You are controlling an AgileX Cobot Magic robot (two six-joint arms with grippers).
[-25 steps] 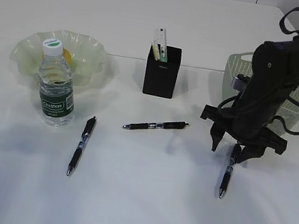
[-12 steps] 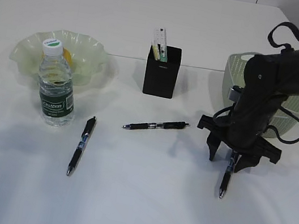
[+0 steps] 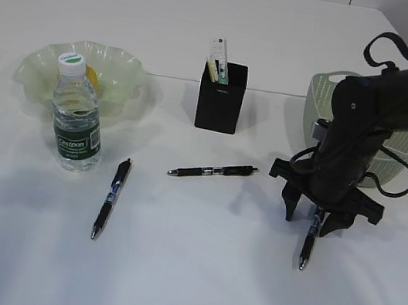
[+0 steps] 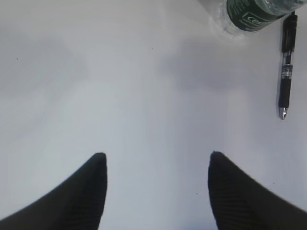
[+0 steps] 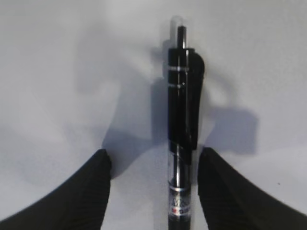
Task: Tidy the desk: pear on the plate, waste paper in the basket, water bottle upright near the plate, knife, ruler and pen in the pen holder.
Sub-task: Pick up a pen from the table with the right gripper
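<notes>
The right gripper (image 3: 311, 214) stands partly open over one pen (image 5: 181, 139), a finger on each side, not touching it. The pen lies on the desk (image 3: 191, 276), in front of the basket (image 3: 320, 90). The left gripper (image 4: 156, 163) is open over bare desk.

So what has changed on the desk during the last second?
The right gripper came down and shifted slightly left, and its open fingers now straddle the right pen, which lies on the desk, not yet gripped. Nothing was taken or let go. The other two pens, the bottle, plate, holder and basket stayed in place.
</notes>
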